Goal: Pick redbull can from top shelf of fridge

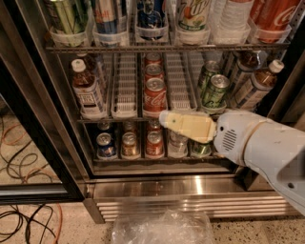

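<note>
The fridge stands in front of me with its door open. The top shelf runs across the top of the view, with clear plastic cups along its front. The redbull can, blue and silver with red lettering, stands in the second cup from the left, between a green striped can and a darker blue can. My gripper, cream-coloured on a white arm, points left in front of the middle shelf. It is well below and to the right of the redbull can and holds nothing that I can see.
Coca-Cola cans, green cans and tea bottles fill the middle shelf. Small cans line the bottom shelf. The steel louvred base, a clear plastic bag and floor cables lie below.
</note>
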Action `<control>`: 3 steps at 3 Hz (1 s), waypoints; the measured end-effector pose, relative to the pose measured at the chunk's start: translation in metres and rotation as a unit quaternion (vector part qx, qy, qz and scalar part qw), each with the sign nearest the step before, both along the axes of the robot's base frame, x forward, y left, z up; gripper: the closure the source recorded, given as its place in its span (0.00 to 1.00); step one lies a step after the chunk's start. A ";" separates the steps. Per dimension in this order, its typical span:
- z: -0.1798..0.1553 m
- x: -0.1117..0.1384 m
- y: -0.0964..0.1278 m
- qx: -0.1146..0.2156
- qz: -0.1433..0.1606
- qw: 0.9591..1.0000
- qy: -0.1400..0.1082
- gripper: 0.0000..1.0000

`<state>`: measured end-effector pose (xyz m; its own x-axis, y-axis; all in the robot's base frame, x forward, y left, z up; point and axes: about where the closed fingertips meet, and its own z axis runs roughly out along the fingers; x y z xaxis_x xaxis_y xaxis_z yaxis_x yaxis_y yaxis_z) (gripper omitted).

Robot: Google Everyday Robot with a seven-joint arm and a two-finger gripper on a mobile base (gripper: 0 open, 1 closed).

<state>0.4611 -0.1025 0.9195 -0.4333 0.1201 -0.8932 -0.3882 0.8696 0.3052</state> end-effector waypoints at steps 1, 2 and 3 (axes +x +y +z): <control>0.010 0.026 -0.048 0.066 -0.088 0.993 -0.042 0.00; 0.023 0.037 -0.126 0.136 -0.190 0.969 -0.076 0.00; 0.011 0.029 -0.158 0.160 -0.232 0.957 -0.074 0.00</control>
<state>0.4899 -0.2602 0.9303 -0.1393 0.5464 -0.8259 -0.0415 0.8301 0.5561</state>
